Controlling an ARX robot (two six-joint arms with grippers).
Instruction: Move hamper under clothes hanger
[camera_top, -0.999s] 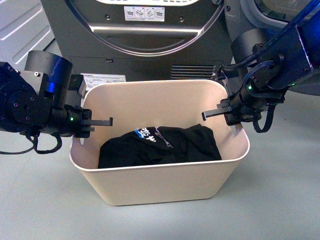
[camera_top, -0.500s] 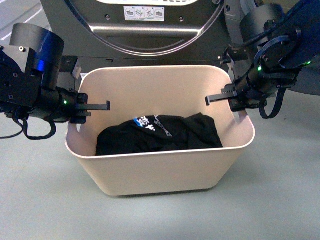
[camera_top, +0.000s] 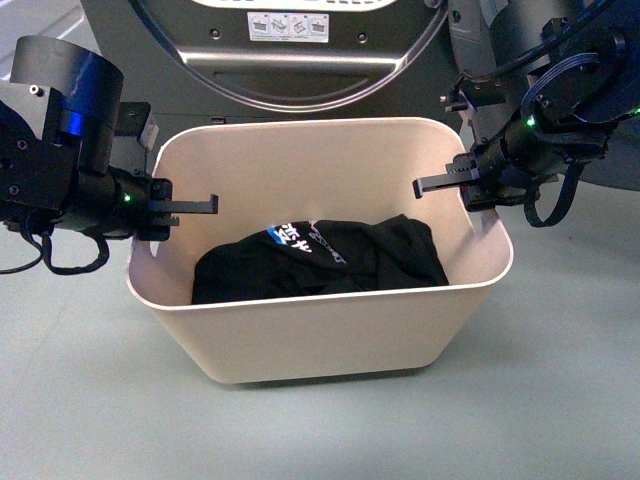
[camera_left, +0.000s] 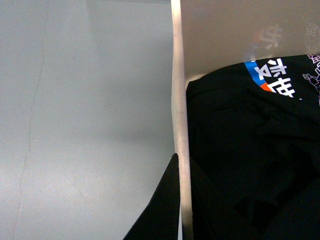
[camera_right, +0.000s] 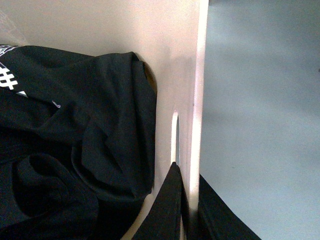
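Hamper (camera_top: 330, 340) right before dryer (camera_top: 300, 90), black garment (camera_top: 320, 265) inside. Left gripper (camera_top: 185, 207), right gripper (camera_top: 455, 180) clamp short walls. Only wrist views show fingers (camera_left: 160, 210) straddling rim; right wrist view adds slot handle (camera_right: 174, 135).

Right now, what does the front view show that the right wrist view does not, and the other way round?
Only the front view: the dark grey dryer behind, the left gripper on the opposite wall, the hamper's whole rim. Only the right wrist view: the wall edge-on by its slot handle, the right gripper with one finger each side. Both: the hamper and the black garment inside.
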